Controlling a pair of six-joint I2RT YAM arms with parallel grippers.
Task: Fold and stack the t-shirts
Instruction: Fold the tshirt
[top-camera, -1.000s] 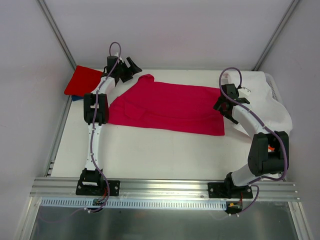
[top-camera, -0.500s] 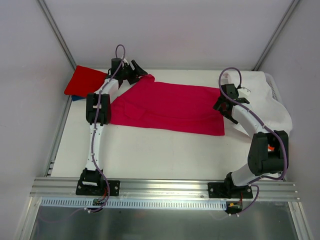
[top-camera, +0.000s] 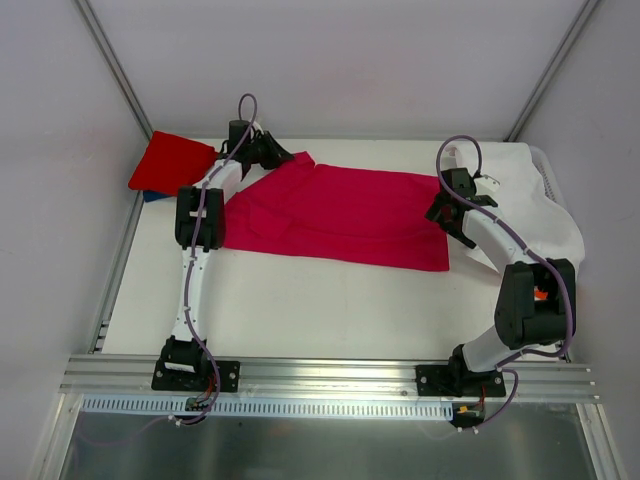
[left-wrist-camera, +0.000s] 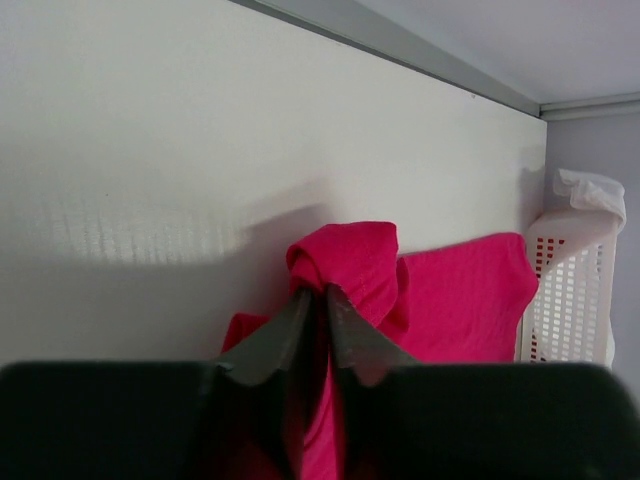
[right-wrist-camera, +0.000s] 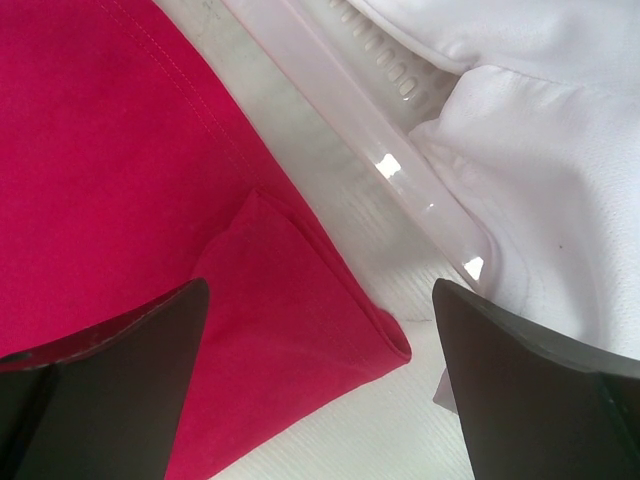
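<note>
three views of one moment.

top view: the left hand (top-camera: 282, 154) has moved rightward along the far edge of the bench (top-camera: 320, 310). it now sits on the far left corner of the pink t-shirt (top-camera: 340, 215), which lies spread across the middle of the bench. a second ago this hand stood wide open just beside that corner, apart from the cloth. the right hand (top-camera: 452, 222) has not moved and hangs at the shirt's right edge. a red t-shirt (top-camera: 170, 160) lies folded at the far left, with a sliver of a blue t-shirt (top-camera: 149, 196) under it. a white basket (top-camera: 548, 170) draped in white cloth (top-camera: 520, 205) stands at the right.

left wrist view: the two fingers (left-wrist-camera: 280, 330) are nearly together, with a bunched fold of the pink t-shirt (left-wrist-camera: 350, 255) pinched between their tips. the rest of the shirt runs away toward the basket (left-wrist-camera: 570, 290).

right wrist view: the fingers (right-wrist-camera: 110, 370) stand wide apart and hold nothing. a turned-over corner of the pink t-shirt (right-wrist-camera: 290, 300) lies below and between them, near the basket's rim (right-wrist-camera: 350, 120).

reading: the grip on the far left corner seems only just made, so the folding of this shirt appears to be starting. the corner under the right hand is not yet taken. stacking on the red t-shirt is still to come.
</note>
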